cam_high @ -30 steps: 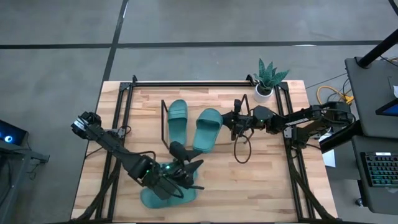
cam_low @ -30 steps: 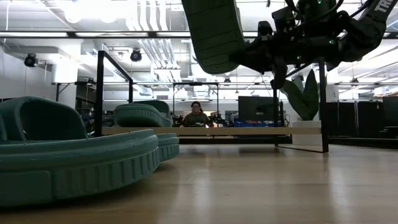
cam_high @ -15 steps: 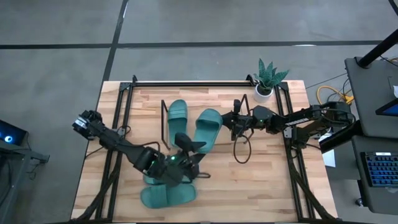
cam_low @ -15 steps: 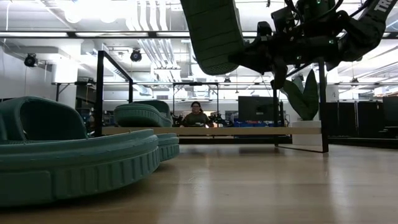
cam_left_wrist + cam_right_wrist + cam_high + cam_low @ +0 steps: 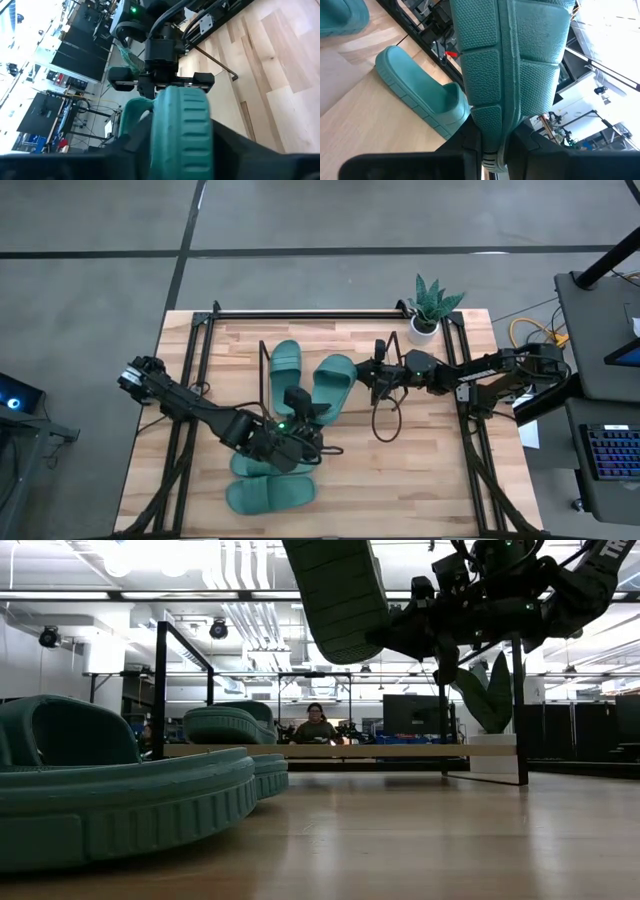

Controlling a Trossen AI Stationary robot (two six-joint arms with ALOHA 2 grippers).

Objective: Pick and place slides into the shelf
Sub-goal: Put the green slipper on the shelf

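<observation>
Four teal slides show. My right gripper point(image 5: 368, 373) is shut on one slide point(image 5: 335, 385) and holds it in the air over the table's middle; the low view shows this slide point(image 5: 340, 600) high up. My left gripper point(image 5: 307, 406) is open, its fingers standing on either side of that slide's near end point(image 5: 182, 130). A second slide point(image 5: 285, 365) lies sole-down in the black rod shelf point(image 5: 264, 370). Two more slides point(image 5: 270, 495) point(image 5: 248, 463) lie on the table near its front edge. My right gripper pinches the lifted slide between its two fingers at its right-hand edge point(image 5: 492, 127), coming level from the table's right. The slide is clear of the table and tilted, its ribbed sole point(image 5: 335, 590) turned toward the near side. My left gripper: I cannot tell whether its fingers point(image 5: 132, 142) touch the slide.
A potted plant point(image 5: 430, 308) stands at the far right corner. A black cable loop point(image 5: 387, 420) hangs under the right arm. Black frame rails point(image 5: 190, 380) run along both sides and the far edge. Bare wood lies at front right point(image 5: 400, 480). A person sits in the room beyond point(image 5: 316, 727).
My left gripper has moved from above the two near slides toward the far edge, and now stands at the near end of the lifted slide. My right gripper has kept its hold on that slide almost in place.
</observation>
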